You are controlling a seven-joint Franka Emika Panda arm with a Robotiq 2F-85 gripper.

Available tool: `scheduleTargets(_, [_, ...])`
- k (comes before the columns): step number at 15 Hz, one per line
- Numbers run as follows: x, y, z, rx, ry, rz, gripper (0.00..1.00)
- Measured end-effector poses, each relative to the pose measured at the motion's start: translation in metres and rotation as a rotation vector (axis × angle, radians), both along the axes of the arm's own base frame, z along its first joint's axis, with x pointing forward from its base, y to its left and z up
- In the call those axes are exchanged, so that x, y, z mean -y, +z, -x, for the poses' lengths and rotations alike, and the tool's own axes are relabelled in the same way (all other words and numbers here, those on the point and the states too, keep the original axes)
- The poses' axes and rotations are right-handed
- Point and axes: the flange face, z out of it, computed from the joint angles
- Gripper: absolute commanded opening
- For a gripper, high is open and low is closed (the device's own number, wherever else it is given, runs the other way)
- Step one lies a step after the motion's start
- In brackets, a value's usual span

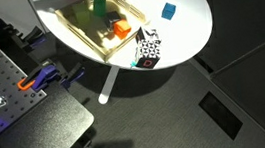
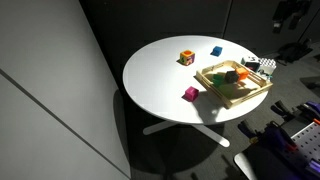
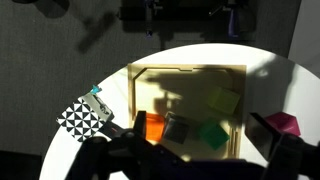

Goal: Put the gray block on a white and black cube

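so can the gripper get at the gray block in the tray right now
Probably yes. In the wrist view the gripper hangs open above the tray, and nothing covers the gray block. The orange block and green block flank it closely, leaving little finger room.

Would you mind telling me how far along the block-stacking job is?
Nothing done yet: the gray block lies in the wooden tray. In hand: the gripper hovers above it, open and empty. Left: grasp, lift, set on the white and black cube.

Inside the walled tray [image 3: 190, 69], orange block [image 3: 152, 128] and green block [image 3: 212, 136] closely flank the gray block [image 3: 180, 128].
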Motion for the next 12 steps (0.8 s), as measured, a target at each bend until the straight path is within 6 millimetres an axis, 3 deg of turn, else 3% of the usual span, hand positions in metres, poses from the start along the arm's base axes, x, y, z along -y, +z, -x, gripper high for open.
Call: scheduleTargets(12, [-0.018,-0.075,-0.048,0.107,-0.181,0.084,1.0])
